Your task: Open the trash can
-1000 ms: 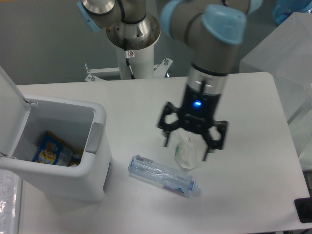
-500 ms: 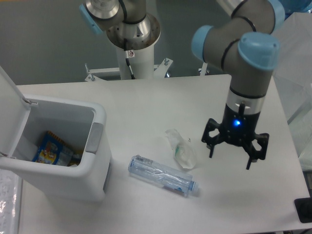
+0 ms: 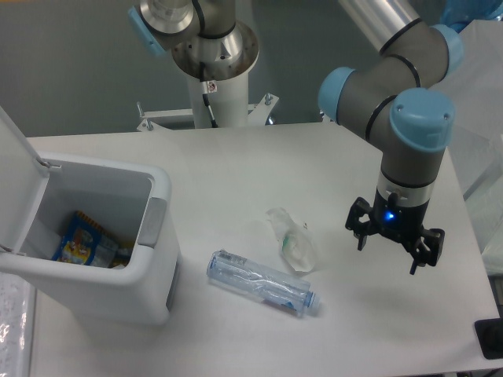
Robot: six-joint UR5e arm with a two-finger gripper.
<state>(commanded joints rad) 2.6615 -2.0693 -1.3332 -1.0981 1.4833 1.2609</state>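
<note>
The white trash can [image 3: 153,259] stands at the left of the table with its lid [image 3: 16,184] swung up and back, so the inside shows. A colourful wrapper [image 3: 78,241] lies in it. A grey push tab [image 3: 153,222] sits on its right wall. My gripper [image 3: 391,255] hangs over the right part of the table, far from the can, open with nothing between its fingers.
A clear plastic bottle [image 3: 261,283] lies on its side to the right of the can. A crumpled clear wrapper [image 3: 292,239] lies just beyond it. The arm's white base column [image 3: 216,86] stands at the table's back edge. A dark object [image 3: 491,338] sits at the right edge.
The gripper has swung from above the crumpled wrapper to the right side of the table, staying open. The trash can, bottle and wrapper have not moved.
</note>
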